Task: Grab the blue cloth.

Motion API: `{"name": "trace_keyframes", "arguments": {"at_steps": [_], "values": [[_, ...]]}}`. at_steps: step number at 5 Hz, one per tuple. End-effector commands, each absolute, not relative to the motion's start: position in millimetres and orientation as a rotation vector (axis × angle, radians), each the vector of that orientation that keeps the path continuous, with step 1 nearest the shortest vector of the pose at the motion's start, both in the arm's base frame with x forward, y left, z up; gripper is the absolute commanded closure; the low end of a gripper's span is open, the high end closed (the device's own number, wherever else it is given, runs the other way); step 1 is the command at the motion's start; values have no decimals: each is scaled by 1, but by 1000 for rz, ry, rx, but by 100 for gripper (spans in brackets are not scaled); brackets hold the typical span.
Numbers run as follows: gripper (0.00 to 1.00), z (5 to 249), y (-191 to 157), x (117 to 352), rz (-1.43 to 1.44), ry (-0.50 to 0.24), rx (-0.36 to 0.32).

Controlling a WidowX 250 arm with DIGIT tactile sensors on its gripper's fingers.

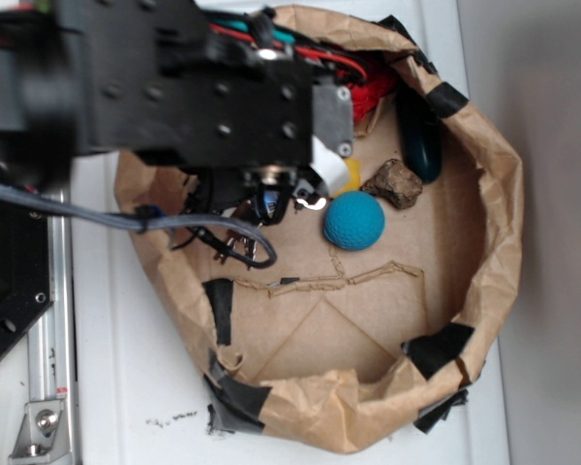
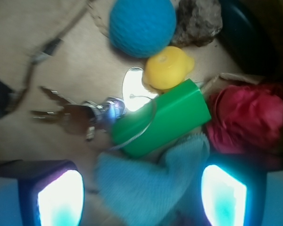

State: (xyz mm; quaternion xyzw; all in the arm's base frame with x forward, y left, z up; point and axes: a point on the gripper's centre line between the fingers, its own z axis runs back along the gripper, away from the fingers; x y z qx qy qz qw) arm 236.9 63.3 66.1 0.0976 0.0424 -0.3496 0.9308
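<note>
Between the wide-spread fingers of the gripper (image 2: 141, 195) lies the blue cloth (image 2: 151, 186) — just behind it, the green block (image 2: 162, 117); descend straight, closing on fabric alone — not the block.

The wrist view looks down on a brown cardboard floor (image 2: 56, 84). The gripper (image 2: 141, 195) is spread wide, with one glowing fingertip pad at lower left (image 2: 60, 197) and the other at lower right. The blue cloth (image 2: 148, 183) lies between the pads, close to the right one. A green block (image 2: 162, 117) rests tilted just above the cloth, touching its upper edge. A set of keys (image 2: 73, 117) with a wire ring lies at the block's left end. A yellow object (image 2: 169, 68) sits just above the block. A blue ball (image 2: 142, 26) and a brown rock (image 2: 198, 21) lie beyond it. A red fabric lump (image 2: 247, 117) lies right of the block.
</note>
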Motion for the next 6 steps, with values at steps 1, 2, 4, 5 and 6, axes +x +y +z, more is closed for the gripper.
{"name": "trace_keyframes", "arguments": {"at_steps": [1, 2, 4, 5, 6], "values": [[0, 30, 91, 226, -723, 150, 176], [0, 15, 101, 222, -705, 134, 116], [100, 14, 102, 221, -654, 87, 63], [100, 15, 102, 221, -653, 87, 69], [100, 16, 103, 221, -650, 87, 59]]}}
